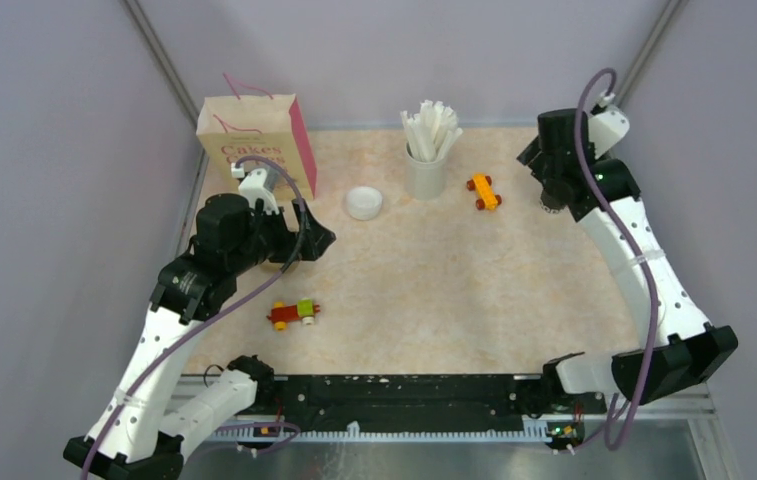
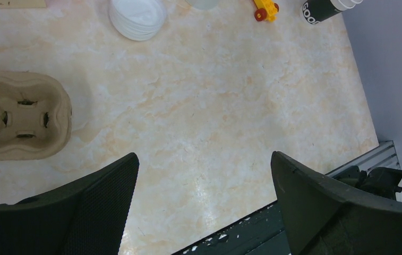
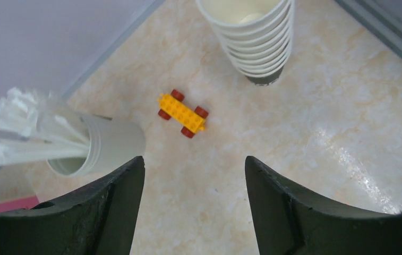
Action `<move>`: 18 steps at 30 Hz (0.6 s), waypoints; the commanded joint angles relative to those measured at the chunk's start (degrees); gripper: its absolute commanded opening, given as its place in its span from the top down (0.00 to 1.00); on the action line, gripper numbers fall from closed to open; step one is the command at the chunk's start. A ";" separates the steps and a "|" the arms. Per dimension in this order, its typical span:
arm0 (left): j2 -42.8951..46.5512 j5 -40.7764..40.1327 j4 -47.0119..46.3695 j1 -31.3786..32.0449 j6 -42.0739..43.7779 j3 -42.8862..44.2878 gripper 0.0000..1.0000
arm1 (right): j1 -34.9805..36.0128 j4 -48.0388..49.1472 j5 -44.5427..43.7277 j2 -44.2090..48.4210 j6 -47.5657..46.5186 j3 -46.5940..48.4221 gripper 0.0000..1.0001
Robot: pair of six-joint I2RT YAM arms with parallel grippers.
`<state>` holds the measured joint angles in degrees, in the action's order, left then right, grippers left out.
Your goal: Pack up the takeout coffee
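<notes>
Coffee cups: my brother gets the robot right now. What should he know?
Left gripper: open, empty, hovering beside the brown tray.
Right gripper: open, empty, facing the stack of white cups at the far right.
White lids sit stacked toward the back.
Done: nothing packed yet.
To do: take one cup, add a lid, pack it.

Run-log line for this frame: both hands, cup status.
left hand: open, empty, cup tray beside it | right hand: open, empty, cup stack ahead | no cup picked yet
</notes>
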<state>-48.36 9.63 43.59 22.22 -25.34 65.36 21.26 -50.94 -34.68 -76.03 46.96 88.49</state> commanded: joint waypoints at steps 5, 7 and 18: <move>1.36 -2.50 -0.62 -0.10 2.63 1.41 0.01 | -15.01 2.73 2.53 -2.66 4.70 7.34 0.45; 1.92 -3.12 -0.49 -0.07 2.75 1.35 0.01 | -18.35 1.89 4.12 -4.47 4.19 9.61 0.50; 2.63 -4.82 -0.22 -0.15 3.00 0.49 0.01 | -33.49 1.27 14.19 -8.43 4.42 11.48 0.63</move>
<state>-46.26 6.13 44.23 22.22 -23.38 65.36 -9.32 -49.47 -25.32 -83.79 50.85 97.25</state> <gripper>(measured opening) 0.987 0.381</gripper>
